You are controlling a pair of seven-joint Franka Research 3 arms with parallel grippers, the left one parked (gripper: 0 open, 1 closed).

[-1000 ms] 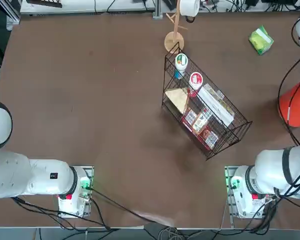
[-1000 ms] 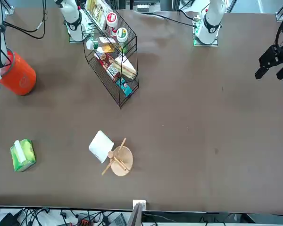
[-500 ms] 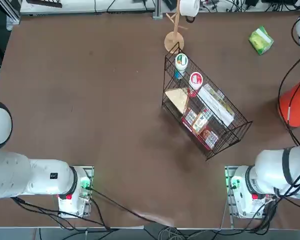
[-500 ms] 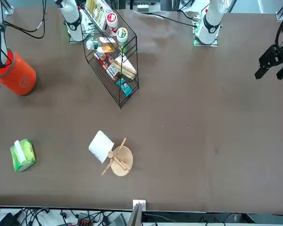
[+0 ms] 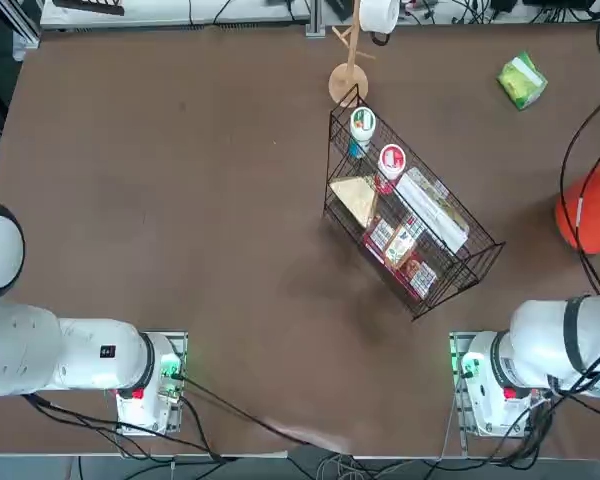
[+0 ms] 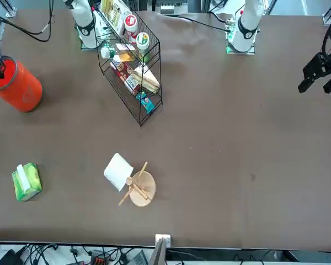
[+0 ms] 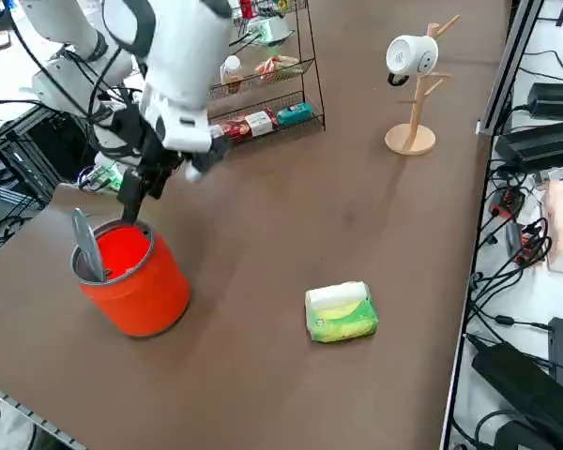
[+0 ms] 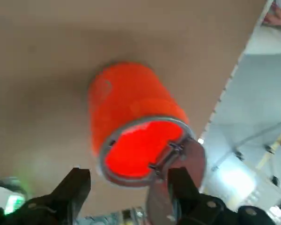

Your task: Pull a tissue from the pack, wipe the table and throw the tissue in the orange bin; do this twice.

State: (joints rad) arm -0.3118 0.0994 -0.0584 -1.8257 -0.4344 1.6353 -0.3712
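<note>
From the front view, going left to right: the orange bin [image 6: 14, 86] stands near the left edge of the table [image 6: 231, 143] — a round, smooth-walled bucket with a metal rim, its swing lid tipped up on edge. Its inside shows only bright orange in the wrist view; I cannot tell whether anything lies at the bottom. The right gripper [image 7: 139, 200] hangs just above the bin's rim, fingers spread wide with nothing between them.

Nearer the camera, well apart from the bin, lies the pack [image 6: 26, 181]: a small, soft, rectangular packet in a light green and yellow wrapper, a white tissue showing at its top slot. It rests flat on the tabletop.

Further right, a black wire basket [image 6: 133, 77] stands on the table toward the robot's side, its open mesh holding 2 round white-lidded tubs, a long white box, a tan wedge-shaped packet and several small red-and-white snack packets.

Closer to the camera, a pale wooden mug tree [image 6: 138, 189] rises from a round disc base, with 1 white glossy mug [image 6: 118, 171] hung on a peg.

The tabletop itself is dark brown, matte and flat.
</note>
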